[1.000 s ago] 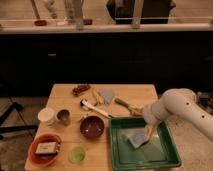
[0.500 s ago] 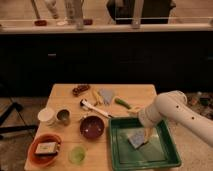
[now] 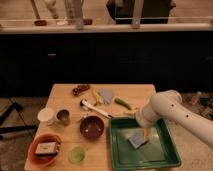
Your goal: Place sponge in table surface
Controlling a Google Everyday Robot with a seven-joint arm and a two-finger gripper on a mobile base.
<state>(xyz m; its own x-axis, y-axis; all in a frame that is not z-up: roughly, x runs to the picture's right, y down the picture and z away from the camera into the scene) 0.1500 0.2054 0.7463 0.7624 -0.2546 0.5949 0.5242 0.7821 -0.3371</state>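
The sponge (image 3: 135, 141), a small blue-grey block, lies inside the green tray (image 3: 169, 150) near its middle. The tray sits on the right front part of the light wooden table surface (image 3: 67, 97). My white arm reaches in from the right and bends down over the tray. The gripper (image 3: 144, 133) hangs just above and to the right of the sponge, its tan fingers open and pointing down at it. The sponge rests on the tray floor.
A maroon bowl (image 3: 92, 126), a white cup (image 3: 46, 116), a metal cup (image 3: 63, 117), a green cup (image 3: 76, 154) and an orange bowl (image 3: 35, 155) holding a tan block crowd the table's left. A grey-blue cloth (image 3: 106, 95), a banana (image 3: 96, 96) and a green vegetable (image 3: 123, 103) lie further back.
The arm has swung a little to the left and lowered, bringing the gripper closer to the sponge. The sponge has not moved.
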